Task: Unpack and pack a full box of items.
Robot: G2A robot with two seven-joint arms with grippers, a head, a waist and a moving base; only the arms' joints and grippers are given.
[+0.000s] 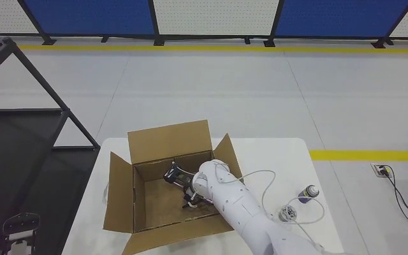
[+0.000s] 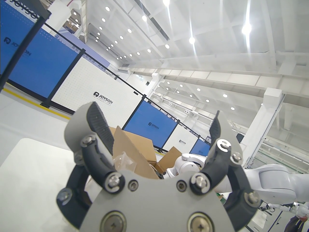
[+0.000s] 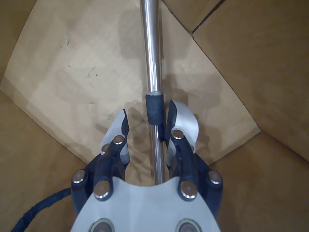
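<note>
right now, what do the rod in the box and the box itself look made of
Rod: likely polished metal, chrome or steel; it is mirror-bright with streaked reflections. A matte black band, maybe rubber or foam, wraps it. Box: plain brown cardboard, matte, with folded flaps.

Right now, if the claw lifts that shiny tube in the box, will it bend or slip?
Polished metal, so the tube probably stays stiff. Its mirror finish may slip; the black band by the right gripper likely grips better. Round, it could roll.
</note>
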